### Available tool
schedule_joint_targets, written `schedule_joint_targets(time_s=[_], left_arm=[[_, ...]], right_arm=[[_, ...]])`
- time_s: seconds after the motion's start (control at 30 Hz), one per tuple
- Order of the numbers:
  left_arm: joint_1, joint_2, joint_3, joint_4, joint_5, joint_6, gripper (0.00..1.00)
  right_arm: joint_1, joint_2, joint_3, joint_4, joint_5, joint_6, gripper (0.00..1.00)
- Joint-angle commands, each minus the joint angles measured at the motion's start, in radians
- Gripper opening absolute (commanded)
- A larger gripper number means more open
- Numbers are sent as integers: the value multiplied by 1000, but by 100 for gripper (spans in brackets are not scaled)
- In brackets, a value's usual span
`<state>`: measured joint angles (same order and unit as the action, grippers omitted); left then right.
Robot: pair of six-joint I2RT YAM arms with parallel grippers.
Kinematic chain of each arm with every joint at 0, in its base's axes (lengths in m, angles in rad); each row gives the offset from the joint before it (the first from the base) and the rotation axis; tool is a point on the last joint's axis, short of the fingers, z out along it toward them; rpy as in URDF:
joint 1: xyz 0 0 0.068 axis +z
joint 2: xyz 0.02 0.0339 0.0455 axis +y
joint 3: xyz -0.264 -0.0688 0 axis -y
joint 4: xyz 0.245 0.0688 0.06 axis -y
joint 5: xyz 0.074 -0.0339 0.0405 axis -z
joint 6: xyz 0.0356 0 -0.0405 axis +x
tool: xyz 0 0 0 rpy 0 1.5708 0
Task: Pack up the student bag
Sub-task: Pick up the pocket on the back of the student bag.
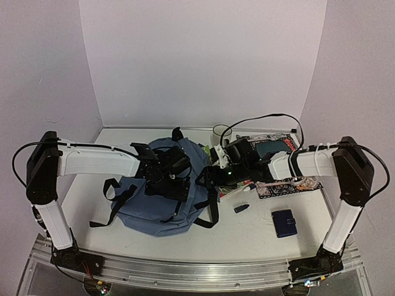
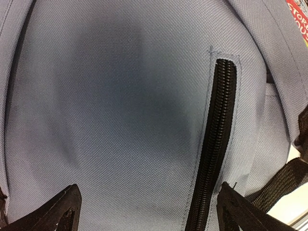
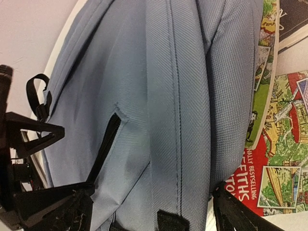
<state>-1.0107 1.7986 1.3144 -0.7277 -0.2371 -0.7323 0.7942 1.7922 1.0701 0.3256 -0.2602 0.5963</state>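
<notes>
The student bag (image 1: 162,206) lies flat on the table (image 1: 247,237), left of centre, back panel up. Its long axis runs near to far, leaning slightly right. The carry handle (image 1: 178,133) points at the back wall and the black straps splay out from its sides and near end. The back pocket zipper (image 2: 216,144) is closed, and I see no open mouth anywhere on the bag.

My left gripper (image 2: 149,214) hangs right over the back panel, fingers wide apart, holding nothing. My right gripper (image 3: 151,207) sits at the bag's right flank, fingers also spread, with fabric between them but not pinched.

The books (image 1: 271,148), a navy wallet (image 1: 284,222) and some small items wait on the table to the right, none packed. I judge this is the opening step, before any loading. Next I need to find the main zipper pull, which I cannot spot in these views. One arm should pin the soft fabric while the other draws the zipper along the top curve.
</notes>
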Motion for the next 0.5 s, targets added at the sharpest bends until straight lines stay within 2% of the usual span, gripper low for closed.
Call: schedule_joint_targets(time_s=[0.0,0.2,0.47], left_arm=[[4,11,29,12,-15,-8,99],[4,19,15,16,-43,-29,99],[4,37,16,10,-108,-62,95]], right_arm=[[10,63,62,-5,40,17,86],[22,133,80,-11,71,8,85],[24,164,50,-48,158,-22,68]])
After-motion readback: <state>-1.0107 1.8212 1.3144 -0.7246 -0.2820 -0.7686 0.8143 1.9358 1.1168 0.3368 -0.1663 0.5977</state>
